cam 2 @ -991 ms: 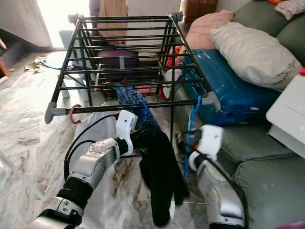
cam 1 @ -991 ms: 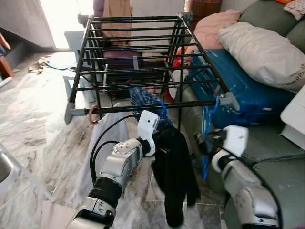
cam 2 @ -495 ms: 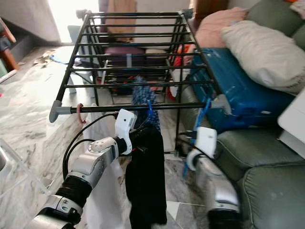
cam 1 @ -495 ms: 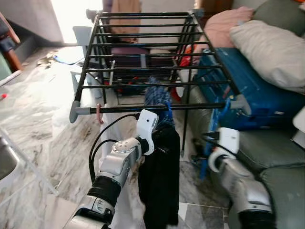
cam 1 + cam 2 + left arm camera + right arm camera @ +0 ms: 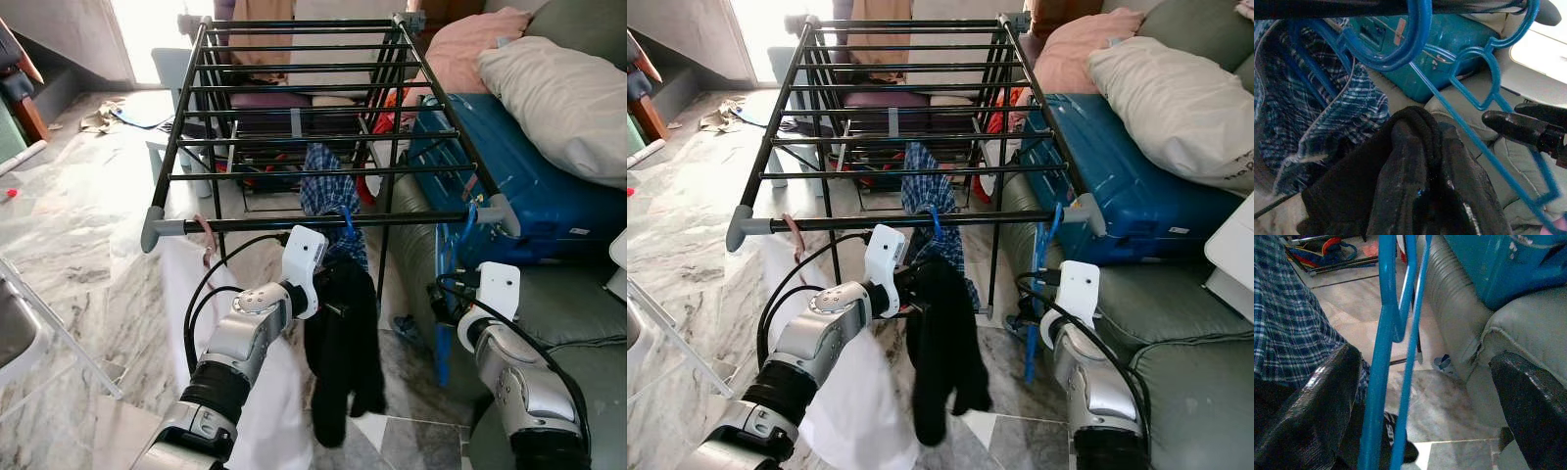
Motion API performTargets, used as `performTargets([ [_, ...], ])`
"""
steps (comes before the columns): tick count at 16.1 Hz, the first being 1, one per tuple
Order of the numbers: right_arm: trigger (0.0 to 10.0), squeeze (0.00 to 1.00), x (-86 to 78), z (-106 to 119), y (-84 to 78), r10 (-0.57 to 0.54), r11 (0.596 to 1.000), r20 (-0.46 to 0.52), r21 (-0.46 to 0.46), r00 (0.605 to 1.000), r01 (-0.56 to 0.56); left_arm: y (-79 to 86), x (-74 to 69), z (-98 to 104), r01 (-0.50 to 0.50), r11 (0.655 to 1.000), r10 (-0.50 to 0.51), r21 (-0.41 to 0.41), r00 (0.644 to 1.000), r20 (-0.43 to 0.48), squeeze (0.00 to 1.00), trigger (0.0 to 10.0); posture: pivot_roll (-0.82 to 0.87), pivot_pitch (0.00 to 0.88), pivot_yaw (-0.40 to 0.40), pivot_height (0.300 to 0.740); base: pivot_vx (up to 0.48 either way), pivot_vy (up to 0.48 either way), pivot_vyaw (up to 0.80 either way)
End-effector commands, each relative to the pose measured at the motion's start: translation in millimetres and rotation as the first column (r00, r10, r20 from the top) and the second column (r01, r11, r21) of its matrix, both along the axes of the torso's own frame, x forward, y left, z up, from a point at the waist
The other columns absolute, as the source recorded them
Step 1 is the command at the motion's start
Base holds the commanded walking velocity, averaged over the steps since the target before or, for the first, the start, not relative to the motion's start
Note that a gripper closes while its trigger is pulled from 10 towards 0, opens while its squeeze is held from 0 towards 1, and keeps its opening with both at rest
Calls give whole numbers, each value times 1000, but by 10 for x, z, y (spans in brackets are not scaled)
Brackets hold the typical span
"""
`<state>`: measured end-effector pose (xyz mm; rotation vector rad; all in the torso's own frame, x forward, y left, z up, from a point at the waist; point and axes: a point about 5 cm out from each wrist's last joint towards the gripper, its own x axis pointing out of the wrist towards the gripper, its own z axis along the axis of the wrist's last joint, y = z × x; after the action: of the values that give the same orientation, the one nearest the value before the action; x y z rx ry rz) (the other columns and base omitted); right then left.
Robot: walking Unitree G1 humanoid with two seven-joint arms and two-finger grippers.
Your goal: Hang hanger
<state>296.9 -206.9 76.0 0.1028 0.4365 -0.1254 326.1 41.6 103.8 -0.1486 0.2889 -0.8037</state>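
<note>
A black metal drying rack with grey plastic corner caps stands over the marble floor. On its near rail, going from the left, a pinkish hook hangs by the corner, then a thin blue plastic hanger carrying a blue checked shirt hooks over the bar at the middle. Just below that, the left gripper is raised under the rail, and a black garment drapes down from it; its fingers are closed on the cloth. In the left wrist view the garment bunches close to the lens between the fingers that carry it.

Further right, a second blue plastic hanger hangs empty from the rail by the right corner cap, its frame dangling straight down. The right gripper sits at that frame, fingers spread wide, the blue bars passing between them without touching. Behind stand a blue hard suitcase and a grey-green sofa.
</note>
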Motion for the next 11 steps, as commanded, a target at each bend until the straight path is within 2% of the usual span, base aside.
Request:
performTargets([
  [1,10000,0,42,31,-11,1,1000,13,-14,1000,-1,-33,39,101,18,1000,-18,-1,999,40,0,10000,25,0,-42,740,0,0,0],
  [6,10000,0,202,61,34,20,1000,26,-22,999,-20,-48,19,87,25,1000,-25,0,999,35,0,10000,29,0,-42,740,0,0,0],
  [7,7176,0,235,51,67,27,999,21,-20,999,-27,-52,16,85,28,1000,-28,2,999,35,0,10000,31,0,-43,740,0,0,0],
  [8,0,0,244,49,83,27,999,21,-17,999,-27,-53,16,86,29,1000,-29,2,999,35,0,10000,33,0,-44,740,0,0,0],
  [11,0,0,232,-10,102,17,999,-13,-48,1000,-18,-52,17,91,27,1000,-27,2,999,34,0,10000,34,0,-47,740,0,0,0],
])
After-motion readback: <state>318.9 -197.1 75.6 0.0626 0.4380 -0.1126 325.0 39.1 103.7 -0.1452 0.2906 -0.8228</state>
